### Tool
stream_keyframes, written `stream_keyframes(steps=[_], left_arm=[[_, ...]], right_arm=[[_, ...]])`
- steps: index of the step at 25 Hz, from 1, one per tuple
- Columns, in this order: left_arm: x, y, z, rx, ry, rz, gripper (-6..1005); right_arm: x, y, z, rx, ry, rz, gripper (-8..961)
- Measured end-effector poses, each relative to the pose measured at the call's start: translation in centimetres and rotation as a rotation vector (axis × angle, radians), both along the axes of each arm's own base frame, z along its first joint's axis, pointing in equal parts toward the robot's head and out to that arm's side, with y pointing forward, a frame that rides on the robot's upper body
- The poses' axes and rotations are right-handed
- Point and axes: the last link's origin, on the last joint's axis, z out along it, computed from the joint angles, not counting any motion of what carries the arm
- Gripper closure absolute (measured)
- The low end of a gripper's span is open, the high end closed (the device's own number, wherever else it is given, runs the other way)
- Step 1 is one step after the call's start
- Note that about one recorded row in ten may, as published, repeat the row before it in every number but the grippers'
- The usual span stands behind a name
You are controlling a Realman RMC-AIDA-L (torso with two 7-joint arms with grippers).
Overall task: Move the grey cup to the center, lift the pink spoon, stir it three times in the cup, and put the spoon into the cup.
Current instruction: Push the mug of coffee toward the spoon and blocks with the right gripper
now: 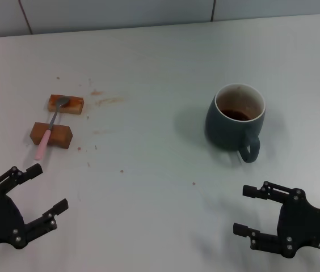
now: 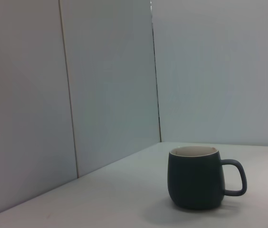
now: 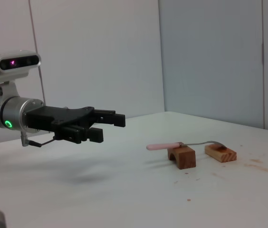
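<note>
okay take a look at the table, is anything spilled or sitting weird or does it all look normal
Mostly normal. The pink spoon lies propped across two wooden blocks rather than flat, with brownish smears and crumbs on the table nearby. The grey cup stands upright, its inside stained brown.

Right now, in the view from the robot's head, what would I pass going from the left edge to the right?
Left gripper, open → pink spoon lying across two wooden blocks → brown smears on the table → grey cup → right gripper, open.
</note>
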Motion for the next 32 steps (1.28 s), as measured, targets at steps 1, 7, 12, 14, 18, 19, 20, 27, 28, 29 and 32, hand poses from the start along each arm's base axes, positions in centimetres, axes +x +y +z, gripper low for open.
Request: stream_keyframes(steps=[1, 7, 12, 14, 18, 19, 20, 27, 28, 29, 32], left_arm=[[0.0, 0.01, 0.0, 0.0, 0.0, 0.0, 200], [0.03, 0.08, 0.0, 0.0, 0.001, -0.002, 201], [0.03, 0.09, -0.01, 0.0, 0.001, -0.002, 200], [0.03, 0.09, -0.01, 0.0, 0.001, -0.001, 200], [0.02, 0.09, -0.01, 0.0, 0.001, -0.001, 201], [0.02, 0.09, -0.01, 0.0, 0.001, -0.001, 201], [0.02, 0.09, -0.01, 0.0, 0.001, -0.001, 201], [0.02, 0.09, -0.01, 0.0, 0.001, -0.001, 201], [0.02, 0.09, -0.01, 0.0, 0.001, -0.001, 201], [0.02, 0.09, -0.01, 0.0, 0.001, -0.001, 200], [0.04, 0.09, -0.04, 0.0, 0.001, -0.001, 200]], right_arm=[[0.02, -0.02, 0.01, 0.0, 0.0, -0.001, 205], [0.03, -0.03, 0.02, 0.0, 0.0, -0.001, 206], [0.04, -0.05, 0.02, 0.0, 0.0, -0.002, 206], [0.04, -0.04, 0.02, 0.001, 0.0, -0.002, 206], [0.04, -0.03, 0.03, 0.001, 0.0, -0.002, 207], [0.04, -0.03, 0.03, 0.002, 0.0, -0.002, 207], [0.04, -0.03, 0.03, 0.002, 0.0, -0.002, 207], [0.02, 0.01, 0.03, 0.002, 0.0, -0.001, 205], [0.01, 0.01, 0.03, 0.002, 0.0, -0.001, 206], [0.01, 0.01, 0.03, 0.002, 0.0, -0.001, 206], [0.01, 0.02, 0.03, 0.002, 0.0, 0.0, 206]])
